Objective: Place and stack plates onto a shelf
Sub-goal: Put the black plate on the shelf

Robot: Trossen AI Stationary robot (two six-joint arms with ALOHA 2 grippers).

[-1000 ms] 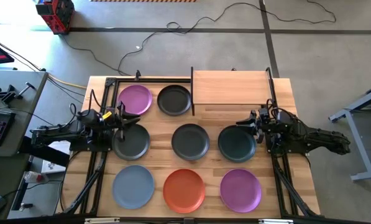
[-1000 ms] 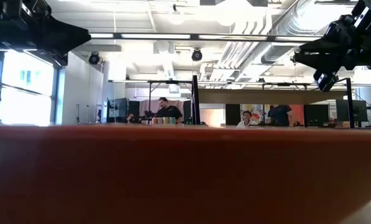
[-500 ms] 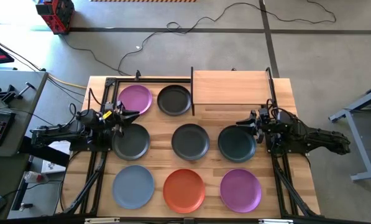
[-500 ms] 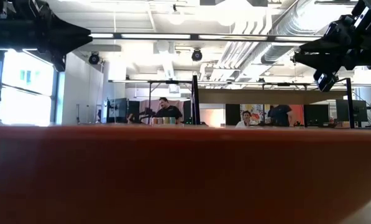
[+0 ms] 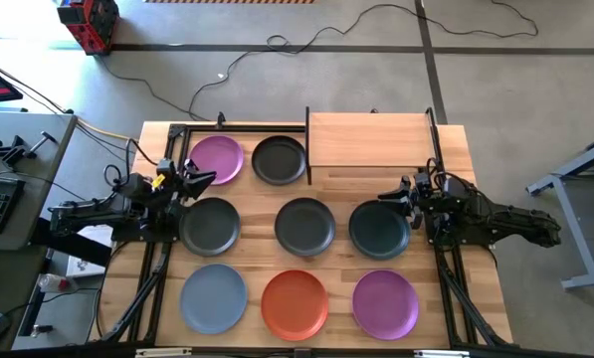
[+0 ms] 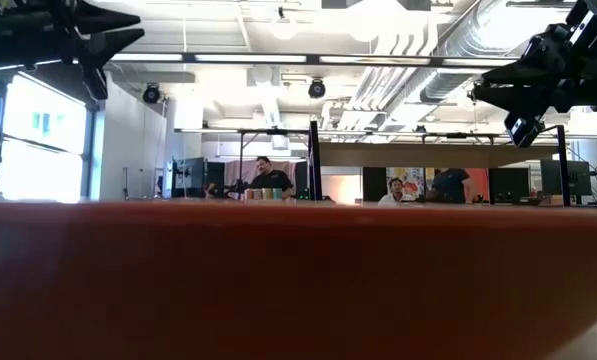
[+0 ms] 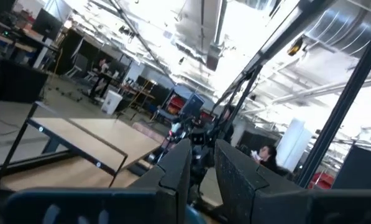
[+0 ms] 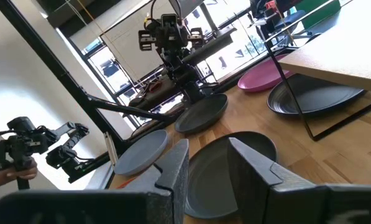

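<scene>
Eight plates lie flat on the slatted table: purple [image 5: 217, 157] and dark [image 5: 279, 159] at the far side, three dark ones [image 5: 209, 226] [image 5: 304, 226] [image 5: 379, 229] in the middle row, then light blue [image 5: 214, 298], orange [image 5: 295, 303] and purple [image 5: 385, 303] near the front. The shelf [image 5: 368, 139] stands bare at the far right. My left gripper [image 5: 199, 179] hangs open above the table between the far purple plate and the left dark one, tipped upward. My right gripper [image 5: 391, 196] hangs open and level over the right dark plate's far rim.
The shelf's black frame posts [image 5: 307, 144] stand beside the far dark plate, which lies just left of the frame. In the low view the orange plate's rim [image 6: 298, 280] fills the foreground. People sit at desks in the room beyond the table.
My left gripper has tipped its fingers upward and rolled about its own line, rising a little and swinging toward the far edge, off the left dark plate. No plate has moved.
</scene>
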